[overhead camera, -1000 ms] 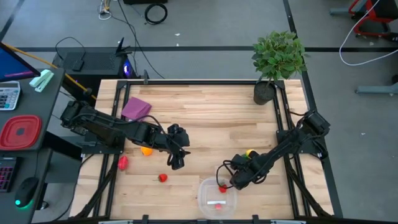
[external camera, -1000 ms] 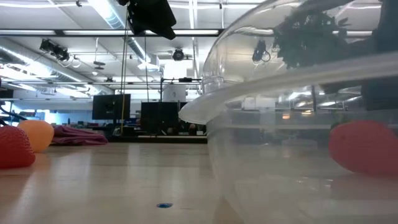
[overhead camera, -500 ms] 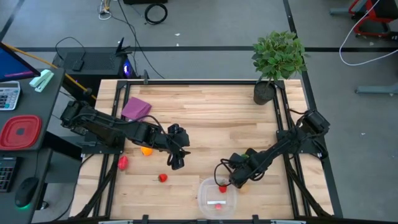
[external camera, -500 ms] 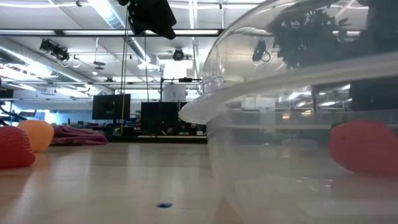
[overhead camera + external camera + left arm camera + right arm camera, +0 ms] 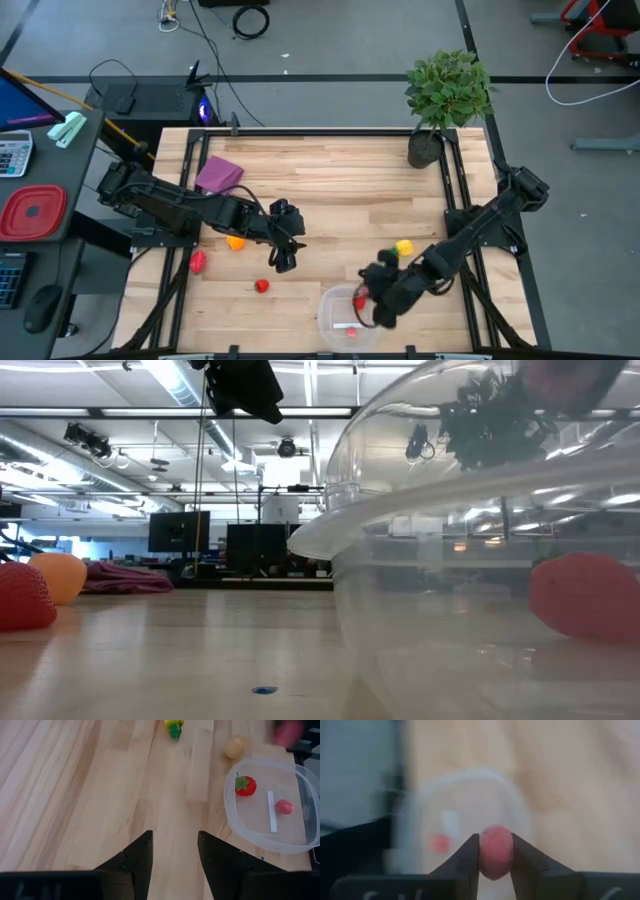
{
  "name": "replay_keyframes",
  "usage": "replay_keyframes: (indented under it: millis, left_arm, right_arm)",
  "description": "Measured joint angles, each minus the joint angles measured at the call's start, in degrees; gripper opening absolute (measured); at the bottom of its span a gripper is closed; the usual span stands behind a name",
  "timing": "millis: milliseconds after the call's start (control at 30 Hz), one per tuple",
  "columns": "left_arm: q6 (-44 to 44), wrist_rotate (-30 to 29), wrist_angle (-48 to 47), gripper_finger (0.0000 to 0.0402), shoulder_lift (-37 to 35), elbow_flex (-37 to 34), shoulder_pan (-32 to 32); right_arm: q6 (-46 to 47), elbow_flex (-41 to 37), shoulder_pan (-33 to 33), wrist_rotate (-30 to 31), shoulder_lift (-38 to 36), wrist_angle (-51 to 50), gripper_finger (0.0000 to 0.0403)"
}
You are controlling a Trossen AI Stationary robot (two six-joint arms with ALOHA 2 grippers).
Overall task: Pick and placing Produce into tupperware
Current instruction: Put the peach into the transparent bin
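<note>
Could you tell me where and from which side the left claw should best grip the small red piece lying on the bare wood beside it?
Across its round red body, from straight above: it lies alone on open wood, the left claw open nearby.

High view looks straight down; low view sits beside the tupperware, seen by all 4.

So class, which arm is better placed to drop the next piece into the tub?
The right. Its gripper already grips a pink piece above the tub, while the left gripper hangs open over bare wood.
</note>
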Motion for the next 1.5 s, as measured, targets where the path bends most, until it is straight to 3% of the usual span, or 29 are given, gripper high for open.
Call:
replay_keyframes:
  millis: [133,367,567,967,1500]
  left_arm:
    - [-0.1,0.0,0.1,0.0162,0.0,0.0,0.0]
    - [-0.2,0.0,0.3,0.0162,0.0,0.0,0.0]
    - [-0.2,0.0,0.5,0.0162,0.0,0.0,0.0]
    - [-0.6,0.0,1.5,0.0162,0.0,0.0,0.0]
    - [-0.5,0.0,1.6,0.0162,0.0,0.0,0.0]
  right_arm:
    - [-5.0,-0.1,1.9,-2.5,1.8,9.6,0.0089]
    - [-2.5,-0.2,2.8,-5.5,10.3,10.6,0.0090]
    - [-3.0,-0.2,2.7,-9.4,14.0,17.7,0.0091]
    - [-0.9,-0.2,2.5,-10.7,18.7,17.6,0.0097]
    - [-3.6,0.0,0.7,-11.5,17.9,17.8,0.0166]
